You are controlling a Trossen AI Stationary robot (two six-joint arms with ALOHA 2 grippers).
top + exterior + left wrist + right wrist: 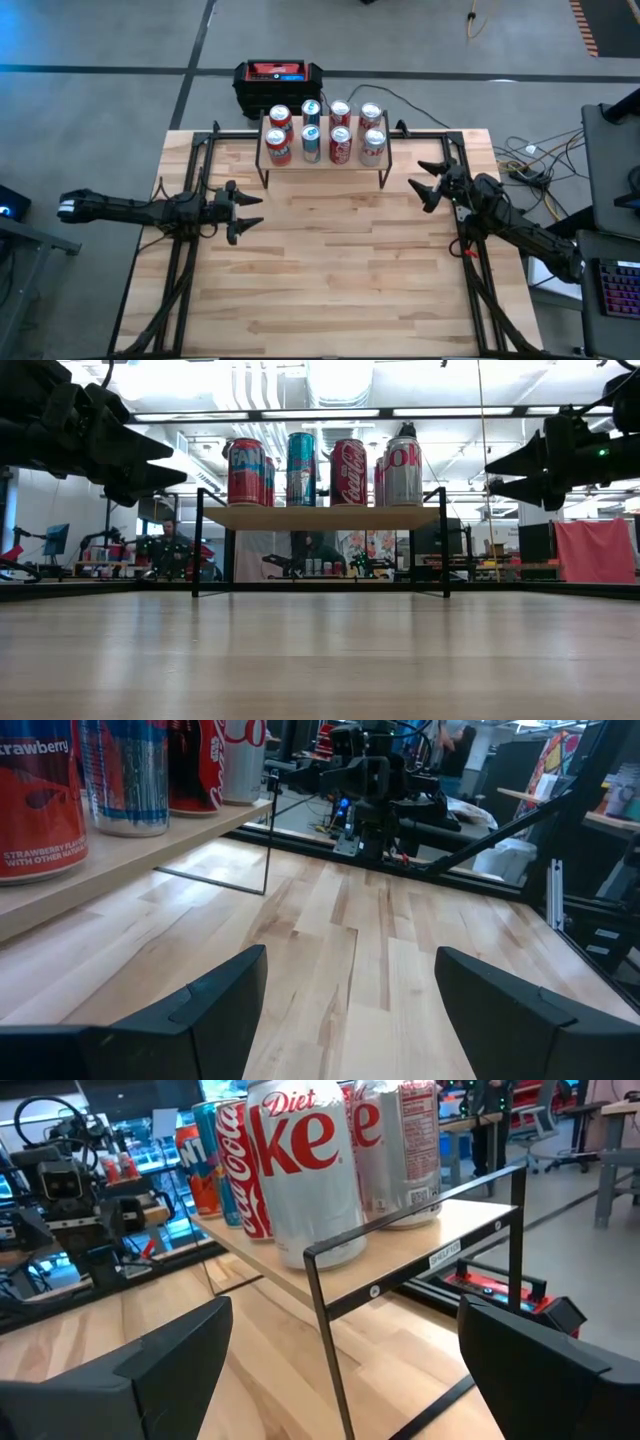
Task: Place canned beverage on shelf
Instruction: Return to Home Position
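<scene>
The shelf (323, 163), a light wooden board on thin black legs, stands at the table's far middle. Several beverage cans (340, 140) stand upright on it in two rows: red, blue and silver ones (347, 472). My left gripper (258, 210) hovers open at the table's left, pointing level toward the right, with nothing between its fingers (350, 1010). My right gripper (420, 185) hovers open just right of the shelf, pointing at its right end, also with nothing between its fingers (345, 1370). A silver Diet Coke can (305, 1170) at the shelf's near right corner stands in the upper middle of its wrist view.
A black-and-red box (278, 78) sits on the floor beyond the table's far edge. Black frame rails (190, 250) run along both table sides. Cables (525, 160) lie off the right edge. The wooden tabletop (340, 270) in front of the shelf holds no objects.
</scene>
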